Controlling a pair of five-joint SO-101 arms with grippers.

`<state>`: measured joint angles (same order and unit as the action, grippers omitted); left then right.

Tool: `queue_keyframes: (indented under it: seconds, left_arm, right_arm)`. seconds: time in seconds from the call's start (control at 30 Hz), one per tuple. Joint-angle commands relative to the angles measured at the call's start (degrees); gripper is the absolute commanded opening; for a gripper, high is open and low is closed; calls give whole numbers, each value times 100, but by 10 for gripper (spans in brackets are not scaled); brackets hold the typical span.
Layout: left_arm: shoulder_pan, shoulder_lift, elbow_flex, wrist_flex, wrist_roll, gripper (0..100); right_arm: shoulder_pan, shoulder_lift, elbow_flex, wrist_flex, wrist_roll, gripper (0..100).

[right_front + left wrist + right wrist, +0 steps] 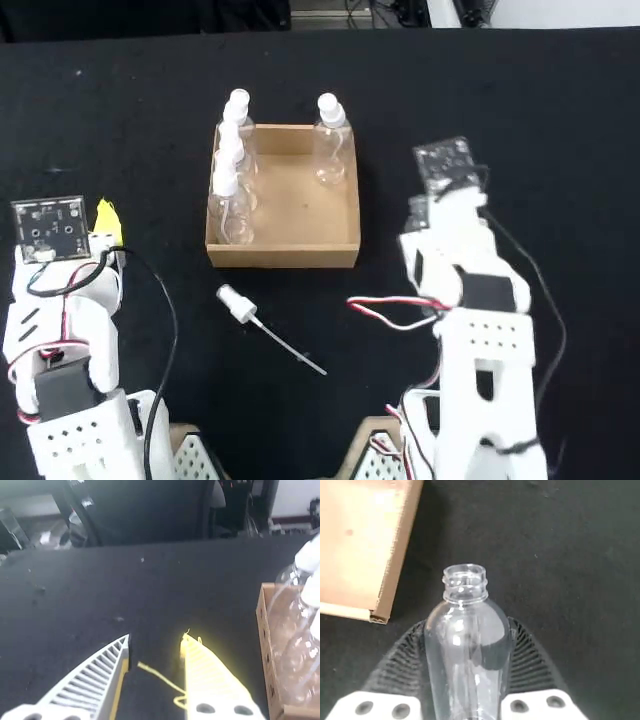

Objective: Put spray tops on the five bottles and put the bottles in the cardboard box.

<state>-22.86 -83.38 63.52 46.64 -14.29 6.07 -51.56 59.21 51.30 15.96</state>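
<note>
Currently an uncapped bottle (pixel 465 650) is gripped by the right claw (pixel 470 630), the left claw (pixel 155 647) is held open and empty; the loose spray top (pixel 237 303) must be fetched and fitted next.

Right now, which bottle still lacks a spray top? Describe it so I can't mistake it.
Start at the cardboard box mid-table, where the bottles wear white spray tops. Beside the box, the right hand is shut on a clear bottle. Its threaded neck is bare and open, unlike theirs.
</note>
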Motion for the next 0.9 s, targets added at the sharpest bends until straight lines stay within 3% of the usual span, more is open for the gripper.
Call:
queue_keyframes:
  seconds: [0.0,0.2,0.4,0.6,0.7,0.87]
  left_arm:
    - [215,782,-637,255,-97,130]
    - [1218,2444,-1297,967,-70,130]
    - [1648,2444,-1200,1591,-35,134]
    - [2018,2119,-769,2558,941,134]
    - [2334,2004,-576,2558,1486,164]
    - [3134,2013,-48,2189,2409,300]
  right_arm:
    - [35,-629,295,-237,-193,11]
    - [-35,-1103,901,-510,-193,11]
    - [-35,-1191,1191,-791,-193,11]
    - [-35,-1191,1341,-1064,-185,11]
    - [-35,-1191,1349,-1064,-185,11]
    - [-9,-1191,1349,-1064,-185,11]
